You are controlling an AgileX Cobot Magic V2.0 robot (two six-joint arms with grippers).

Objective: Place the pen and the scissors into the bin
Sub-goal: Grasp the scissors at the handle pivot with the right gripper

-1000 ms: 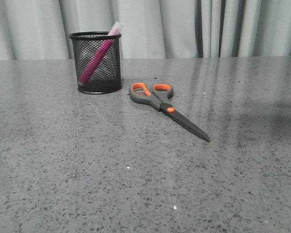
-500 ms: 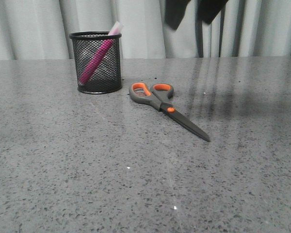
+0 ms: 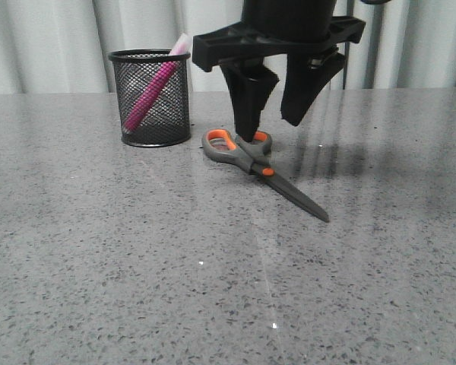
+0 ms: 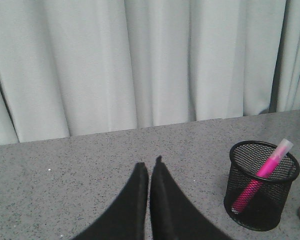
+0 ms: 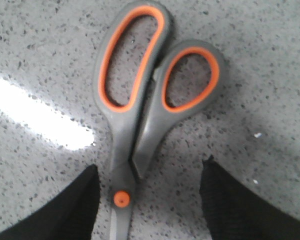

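Descended since a moment ago, the right gripper [image 3: 271, 125] hangs jaws wide, empty, over the scissors [image 3: 258, 163] handles; left gripper [image 4: 150, 172] jaws closed, empty; bin [image 3: 150, 97] at ten o'clock.

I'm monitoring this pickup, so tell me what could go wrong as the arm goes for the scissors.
The scissors lie flat on the table, so the open right end effector may strike the surface or skid off the thin handles. The pen already leans across the bin, so dropped scissors could jam against it or tip the bin.
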